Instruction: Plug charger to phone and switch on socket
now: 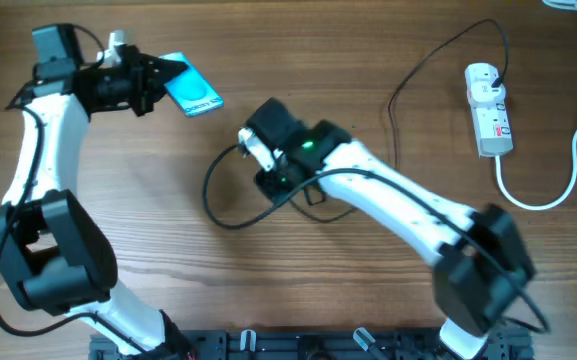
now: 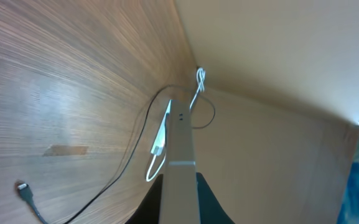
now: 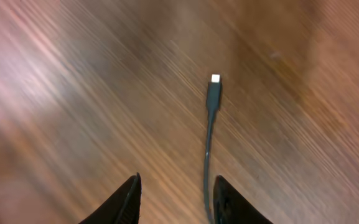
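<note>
Phone (image 1: 196,93) in left gripper (image 1: 158,82); right gripper (image 3: 176,186) low above charger (image 3: 211,99).

- Overhead, we look straight down at the brown wooden table (image 1: 168,170).
- Left wrist, we skim it toward a far white power strip (image 2: 160,134), shared overhead.
- Right wrist, we face it closely.

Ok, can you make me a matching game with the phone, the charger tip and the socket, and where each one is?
1. phone
2. charger tip
3. socket

A. lying on the table, just ahead of the right gripper
B. off to the right, with a white cable leading from it
C. held in the left gripper

Pairs: 1-C, 2-A, 3-B
</note>
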{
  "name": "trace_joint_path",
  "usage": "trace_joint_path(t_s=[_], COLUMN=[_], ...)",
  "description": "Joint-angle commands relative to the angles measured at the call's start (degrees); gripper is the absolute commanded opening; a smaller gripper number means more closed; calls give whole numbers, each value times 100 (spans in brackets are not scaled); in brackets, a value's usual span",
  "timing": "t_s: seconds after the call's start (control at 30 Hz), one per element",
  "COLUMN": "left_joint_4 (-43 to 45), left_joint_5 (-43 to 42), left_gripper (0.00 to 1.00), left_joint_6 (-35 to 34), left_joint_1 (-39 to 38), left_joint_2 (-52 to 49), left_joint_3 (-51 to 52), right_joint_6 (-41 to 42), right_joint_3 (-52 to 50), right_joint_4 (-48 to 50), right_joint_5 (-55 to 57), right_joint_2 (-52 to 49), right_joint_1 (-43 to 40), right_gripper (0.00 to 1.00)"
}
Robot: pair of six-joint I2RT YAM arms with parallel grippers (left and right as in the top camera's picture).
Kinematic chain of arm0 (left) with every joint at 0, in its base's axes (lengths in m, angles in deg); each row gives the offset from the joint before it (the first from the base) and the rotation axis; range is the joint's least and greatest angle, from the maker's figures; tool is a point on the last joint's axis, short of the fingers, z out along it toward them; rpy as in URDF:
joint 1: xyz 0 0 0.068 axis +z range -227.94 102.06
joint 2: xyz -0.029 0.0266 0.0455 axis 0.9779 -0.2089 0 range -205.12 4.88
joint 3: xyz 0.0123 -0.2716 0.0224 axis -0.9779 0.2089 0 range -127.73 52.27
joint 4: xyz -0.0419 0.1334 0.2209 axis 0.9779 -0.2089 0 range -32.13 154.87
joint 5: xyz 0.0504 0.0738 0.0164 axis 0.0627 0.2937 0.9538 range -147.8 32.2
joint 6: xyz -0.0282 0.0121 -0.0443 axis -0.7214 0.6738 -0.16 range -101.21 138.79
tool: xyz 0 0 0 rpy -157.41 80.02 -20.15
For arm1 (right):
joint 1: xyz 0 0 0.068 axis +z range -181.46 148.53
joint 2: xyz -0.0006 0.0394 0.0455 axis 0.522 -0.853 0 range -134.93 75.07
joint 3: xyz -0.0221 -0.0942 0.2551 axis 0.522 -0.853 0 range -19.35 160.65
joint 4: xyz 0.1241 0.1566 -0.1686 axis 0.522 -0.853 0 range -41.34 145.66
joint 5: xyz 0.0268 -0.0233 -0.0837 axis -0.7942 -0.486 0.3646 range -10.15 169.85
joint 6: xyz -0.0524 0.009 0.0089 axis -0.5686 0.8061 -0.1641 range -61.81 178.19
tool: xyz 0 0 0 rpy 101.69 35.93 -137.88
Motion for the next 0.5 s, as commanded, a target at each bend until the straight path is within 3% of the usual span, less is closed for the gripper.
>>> trace_joint_path(t_s=[0.0,0.13,0.37,0.47], left_joint_4=[-35,-35,-33,-33], left_joint_5=[-120,-118,-116,-116], left_gripper=[4,4,4,4], left_joint_6=[-76,61,61,63], left_joint_1=[225,256,256,256], left_joint_2=[149,149,149,149], left_joint_3=[-48,-48,-48,-46], right_joint_6=[-350,-372,-542,-584], right_joint_3=[-57,-57,-57,-55], right_joint_4=[111,262,483,601], right_joint_5=[769,866,761,643], right_joint_2=[-719,-1349,-1462,-1462], right_joint_1=[140,138,92,-76], right_gripper=[41,43,38,25])
